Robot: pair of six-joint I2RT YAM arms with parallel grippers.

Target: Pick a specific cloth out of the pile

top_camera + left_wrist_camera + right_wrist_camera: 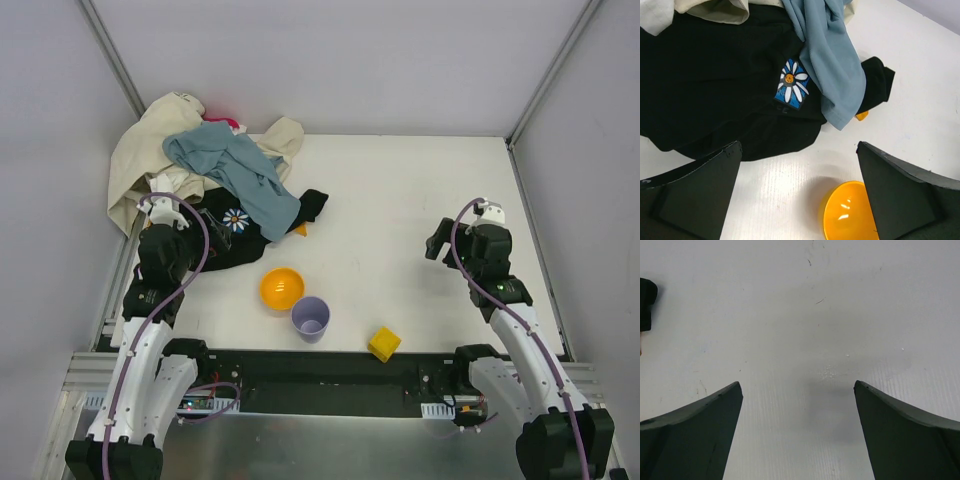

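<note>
The left gripper (797, 150) hangs with its fingers spread wide, holding nothing, over the near edge of the pile (225, 185). Just ahead of it lies a black garment (715, 85) with a white daisy print (791, 86). A blue-grey garment (832, 65) is draped across the black one, and cream fabric (140, 155) is heaped behind both at the bench's far left corner. A bit of pink (228, 123) shows at the top.

The cloth (861, 116) is almost wholly buried. Only a small orange-yellow corner pokes out at the pile's right edge, under the blue-grey hem and against a black sleeve end. Neither gripper touches it.

Nearer the arms an orange bowl (281, 288) sits on the white bench (400, 200), with a lilac cup (310, 318) just beside it and a yellow block (383, 343) further right.

The right gripper (797, 387) is well apart from all this — fingers wide, empty, above bare bench.
</note>
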